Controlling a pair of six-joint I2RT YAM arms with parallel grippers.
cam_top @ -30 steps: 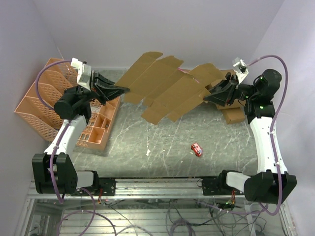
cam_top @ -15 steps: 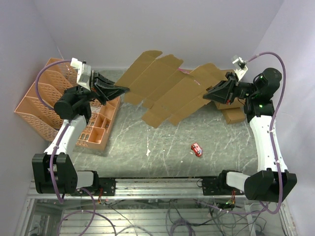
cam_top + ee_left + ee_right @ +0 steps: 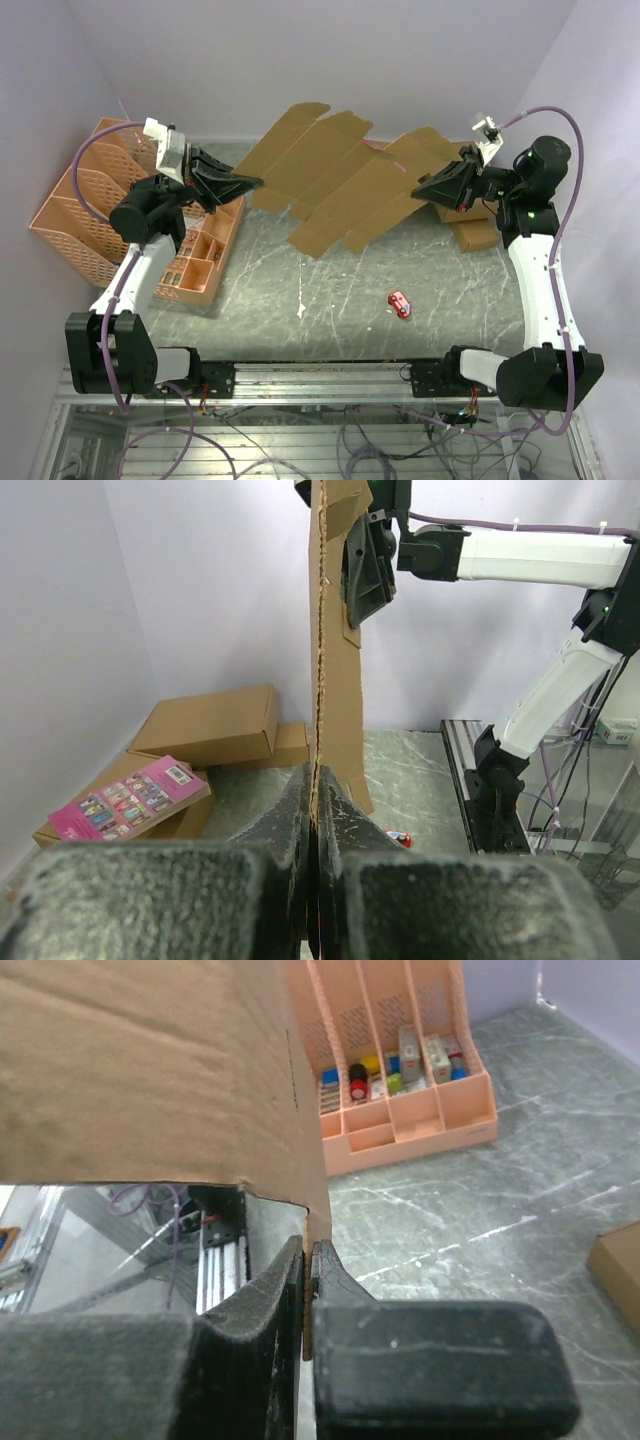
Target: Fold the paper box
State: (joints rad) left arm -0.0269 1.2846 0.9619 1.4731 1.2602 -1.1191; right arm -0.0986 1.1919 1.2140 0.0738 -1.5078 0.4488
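The paper box (image 3: 335, 180) is an unfolded flat sheet of brown cardboard with creases and several flaps, held up in the air across the back of the table. My left gripper (image 3: 257, 183) is shut on its left edge; in the left wrist view the sheet (image 3: 330, 650) shows edge-on, rising from between the closed jaws (image 3: 314, 780). My right gripper (image 3: 420, 190) is shut on its right edge; in the right wrist view the sheet (image 3: 150, 1070) fills the upper left, with a corner pinched at the jaws (image 3: 308, 1250).
A pink desk organiser (image 3: 110, 210) with small items stands at the left (image 3: 400, 1070). Larger brown boxes (image 3: 472, 228) lie at the back right, one bearing a pink booklet (image 3: 125, 798). A small red toy car (image 3: 399, 303) lies on the grey marble table.
My right gripper has closed on the right edge of the sheet. The left gripper has not moved.
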